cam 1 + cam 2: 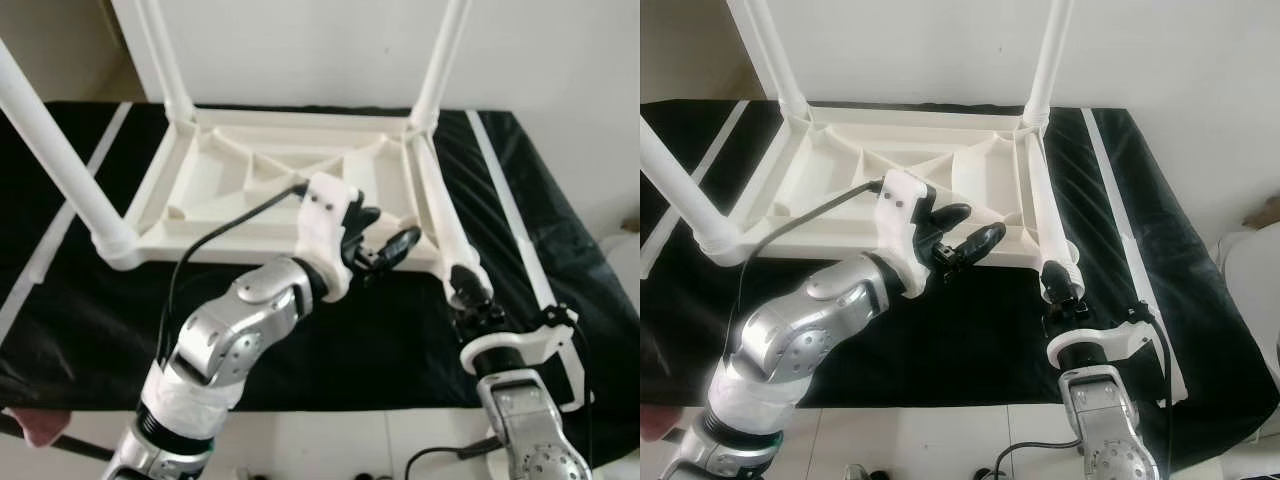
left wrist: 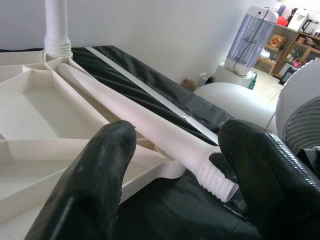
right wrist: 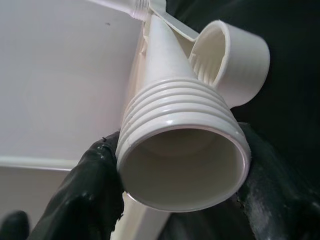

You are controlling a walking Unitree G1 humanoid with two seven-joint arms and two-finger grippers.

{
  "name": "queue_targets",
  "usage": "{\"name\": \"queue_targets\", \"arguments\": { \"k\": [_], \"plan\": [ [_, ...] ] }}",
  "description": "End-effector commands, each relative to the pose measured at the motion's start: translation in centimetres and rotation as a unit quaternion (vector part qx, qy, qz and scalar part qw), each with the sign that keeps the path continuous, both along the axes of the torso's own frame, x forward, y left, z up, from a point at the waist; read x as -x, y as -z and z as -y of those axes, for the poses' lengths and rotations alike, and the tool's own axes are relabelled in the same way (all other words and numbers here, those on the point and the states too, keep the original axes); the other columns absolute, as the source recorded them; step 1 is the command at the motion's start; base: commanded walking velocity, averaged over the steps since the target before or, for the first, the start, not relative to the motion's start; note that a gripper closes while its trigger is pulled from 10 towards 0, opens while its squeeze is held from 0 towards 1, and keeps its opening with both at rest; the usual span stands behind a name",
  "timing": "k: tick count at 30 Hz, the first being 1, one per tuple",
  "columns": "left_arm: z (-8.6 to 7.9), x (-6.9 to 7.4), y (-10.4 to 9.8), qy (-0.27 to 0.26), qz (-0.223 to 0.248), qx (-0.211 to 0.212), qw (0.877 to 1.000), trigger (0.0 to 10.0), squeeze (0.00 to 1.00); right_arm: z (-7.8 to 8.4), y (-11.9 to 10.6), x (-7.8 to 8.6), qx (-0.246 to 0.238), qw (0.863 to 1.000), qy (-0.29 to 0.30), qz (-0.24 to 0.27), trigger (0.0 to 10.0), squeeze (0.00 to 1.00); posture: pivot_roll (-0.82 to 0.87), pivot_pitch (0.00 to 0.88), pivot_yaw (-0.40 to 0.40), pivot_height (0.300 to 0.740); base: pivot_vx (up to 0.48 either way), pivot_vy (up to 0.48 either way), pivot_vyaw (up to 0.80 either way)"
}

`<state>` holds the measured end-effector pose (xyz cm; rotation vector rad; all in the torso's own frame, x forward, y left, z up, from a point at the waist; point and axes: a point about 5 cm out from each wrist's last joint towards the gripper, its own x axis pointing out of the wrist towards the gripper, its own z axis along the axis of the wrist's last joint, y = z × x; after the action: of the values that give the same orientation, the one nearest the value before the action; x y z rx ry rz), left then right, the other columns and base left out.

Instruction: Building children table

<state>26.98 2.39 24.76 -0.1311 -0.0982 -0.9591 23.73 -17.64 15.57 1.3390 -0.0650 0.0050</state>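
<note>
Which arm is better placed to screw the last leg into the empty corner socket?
Right. The right gripper already clamps the loose leg by its threaded end, beside the empty socket. The left gripper hovers open, holding nothing.

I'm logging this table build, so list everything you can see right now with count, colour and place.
Table top: one, white, upside down on the black cloth.
Fitted legs: three, white, standing up from its corners.
Loose leg: one, white, lying along the top's right edge, threaded end near the empty corner socket.
Cloth: one, black with white stripes, under everything.
Bug zapper: one, white, beside the work surface.
Left gripper: open, above the top's near edge.
Right gripper: shut on the loose leg's threaded end.
</note>
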Motion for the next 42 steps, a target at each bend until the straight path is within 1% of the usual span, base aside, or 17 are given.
{"name": "queue_targets", "arguments": {
  "k": [1,8,9,11,12,22,24,26,27,29,30,31,32,33,34,37,42],
  "plan": [
    [0.5,0.7,-0.3,0.053,0.013,0.002,0.998,10.0,0.00,-1.1,2.8,0.0,-0.136,0.987,0.028,-0.084,10.0,0.00,-0.13,0.166,0.018,0.740,0.000,0.000,0.00],
    [0.5,0.7,-0.3,0.052,0.012,0.003,0.999,10.0,0.00,-0.8,3.4,-0.2,-0.185,0.978,0.023,-0.099,10.0,0.00,-0.13,0.167,0.017,0.740,0.000,0.000,0.00],
    [0.5,0.7,-0.3,0.052,0.012,0.003,0.999,10.0,0.00,-0.7,3.6,-0.2,-0.185,0.977,0.023,-0.101,10.0,0.59,-0.13,0.168,0.015,0.740,0.000,0.000,0.00],
    [0.5,0.7,-0.3,0.052,0.013,0.003,0.999,10.0,0.00,-0.7,3.7,-0.2,-0.185,0.977,0.023,-0.103,10.0,0.59,-0.13,0.168,0.015,0.740,0.000,0.000,0.00],
    [0.5,0.8,-0.3,0.052,0.012,0.004,0.999,10.0,0.00,-0.7,3.8,-0.1,-0.185,0.977,0.021,-0.100,10.0,1.00,-0.13,0.168,0.016,0.740,0.000,0.000,0.00],
    [0.5,0.8,-0.2,0.052,0.010,0.005,0.999,10.0,0.00,0.1,3.7,0.1,-0.161,0.983,0.022,-0.090,10.0,1.00,-0.14,0.171,0.017,0.740,0.000,0.000,0.00],
    [0.5,0.9,-0.2,0.053,0.010,0.005,0.999,10.0,0.00,0.1,3.5,0.1,-0.142,0.986,0.015,-0.086,10.0,1.00,-0.14,0.174,0.017,0.740,0.000,0.000,0.00],
    [0.4,0.9,-0.2,0.053,0.009,0.006,0.999,10.0,0.00,-0.3,2.9,0.2,-0.059,0.995,-0.009,-0.082,10.0,1.00,-0.14,0.176,0.017,0.740,0.000,0.000,0.00],
    [0.4,0.9,-0.2,0.053,0.008,0.006,0.999,10.0,0.00,-0.4,2.7,0.2,-0.028,0.996,-0.017,-0.079,10.0,0.63,-0.14,0.177,0.018,0.740,0.000,0.000,0.00],
    [0.5,0.9,-0.2,0.053,0.008,0.006,0.999,10.0,0.00,-0.6,2.3,0.1,0.004,0.997,-0.024,-0.070,10.0,0.44,-0.14,0.178,0.018,0.740,0.000,0.000,0.00],
    [0.5,0.9,-0.2,0.053,0.008,0.006,0.999,10.0,0.00,-0.6,2.3,0.1,0.004,0.997,-0.024,-0.070,10.0,0.44,-0.14,0.178,0.018,0.740,0.000,0.000,0.00],
    [0.5,0.9,-0.2,0.053,0.007,0.006,0.999,10.0,0.00,-0.4,1.4,-0.1,0.096,0.994,-0.023,-0.052,10.0,0.00,-0.14,0.180,0.020,0.740,0.000,0.000,0.00],
    [0.5,0.9,-0.2,0.053,0.007,0.006,0.999,10.0,0.00,-0.4,1.4,-0.1,0.096,0.994,-0.023,-0.052,10.0,0.00,-0.14,0.180,0.020,0.740,0.000,0.000,0.00],
    [0.5,0.9,-0.2,0.054,0.007,0.006,0.999,10.0,0.00,-0.2,0.5,-0.4,0.183,0.982,-0.015,-0.034,10.0,0.00,-0.14,0.180,0.019,0.740,0.000,0.000,0.00],
    [0.5,0.9,-0.2,0.054,0.007,0.006,0.999,10.0,0.00,-0.2,0.5,-0.4,0.183,0.982,-0.015,-0.034,10.0,0.00,-0.14,0.180,0.019,0.740,0.000,0.000,0.00],
    [0.6,0.9,-0.1,0.054,0.005,0.008,0.998,10.0,0.00,1.7,-2.7,-1.5,0.383,0.923,0.040,0.017,10.0,0.00,-0.14,0.179,0.017,0.740,0.000,0.000,0.00],
    [0.6,0.8,0.0,0.051,0.004,0.008,0.999,10.0,0.00,2.3,-3.9,-1.9,0.453,0.889,0.052,0.043,10.0,0.00,-0.14,0.175,0.008,0.740,0.000,0.000,0.00]
  ]
}}
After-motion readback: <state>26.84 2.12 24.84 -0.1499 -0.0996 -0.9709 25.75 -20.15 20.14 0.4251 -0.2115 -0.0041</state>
